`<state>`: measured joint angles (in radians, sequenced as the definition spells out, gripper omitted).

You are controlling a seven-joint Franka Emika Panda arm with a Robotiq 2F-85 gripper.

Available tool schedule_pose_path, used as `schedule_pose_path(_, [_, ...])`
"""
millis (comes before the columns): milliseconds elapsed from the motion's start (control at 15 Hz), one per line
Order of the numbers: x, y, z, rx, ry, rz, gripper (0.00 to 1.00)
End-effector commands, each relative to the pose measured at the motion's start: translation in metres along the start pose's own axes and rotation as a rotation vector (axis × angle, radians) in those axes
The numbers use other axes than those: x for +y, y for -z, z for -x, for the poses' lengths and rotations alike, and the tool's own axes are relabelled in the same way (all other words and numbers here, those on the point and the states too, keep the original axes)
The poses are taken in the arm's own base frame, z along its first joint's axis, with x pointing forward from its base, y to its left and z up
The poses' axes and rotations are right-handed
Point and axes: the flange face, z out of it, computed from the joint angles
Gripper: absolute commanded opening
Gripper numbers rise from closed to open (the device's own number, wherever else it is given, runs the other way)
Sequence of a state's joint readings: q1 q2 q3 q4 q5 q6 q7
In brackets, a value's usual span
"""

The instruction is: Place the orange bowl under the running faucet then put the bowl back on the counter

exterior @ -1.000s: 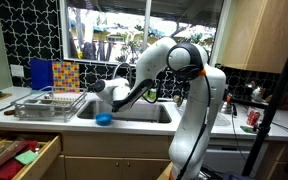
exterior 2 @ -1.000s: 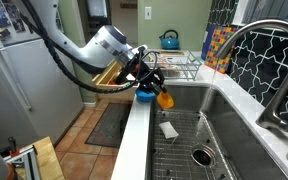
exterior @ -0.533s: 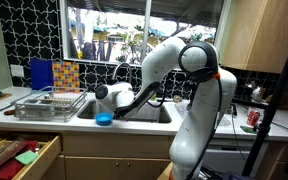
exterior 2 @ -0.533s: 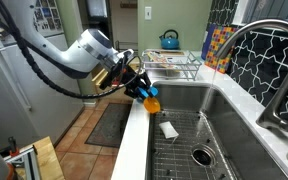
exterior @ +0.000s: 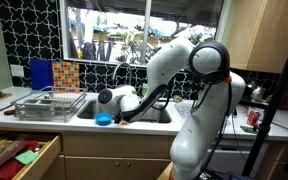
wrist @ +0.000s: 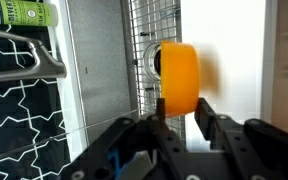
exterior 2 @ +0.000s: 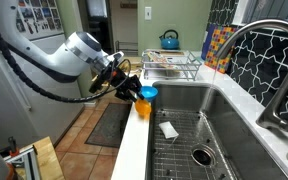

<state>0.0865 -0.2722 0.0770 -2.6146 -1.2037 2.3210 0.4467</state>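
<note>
Counter with blue bowl, dish rack

White arm, black gripper.
Glossy, rounded white shells with dark bands at the joints; the gripper's blocky fingers are matte black.

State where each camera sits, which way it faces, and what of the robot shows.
Exterior view: in the room, facing counter and window; whole arm shows.
Exterior view: beside the faucet, looking along the sink; arm and gripper show.
Wrist view: behind the fingers, facing the orange bowl.
Shared: both exterior views show the blue bowl.
</note>
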Motion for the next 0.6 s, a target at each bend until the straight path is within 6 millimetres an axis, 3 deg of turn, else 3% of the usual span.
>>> schedule_pose_path(0, [-0.013, 0.01, 0.01, 0.046, 0.015, -0.014, 0.1])
schedule_pose_path(533, [-0.03, 0.009, 0.011, 0.088, 0.054, -0.067, 0.1])
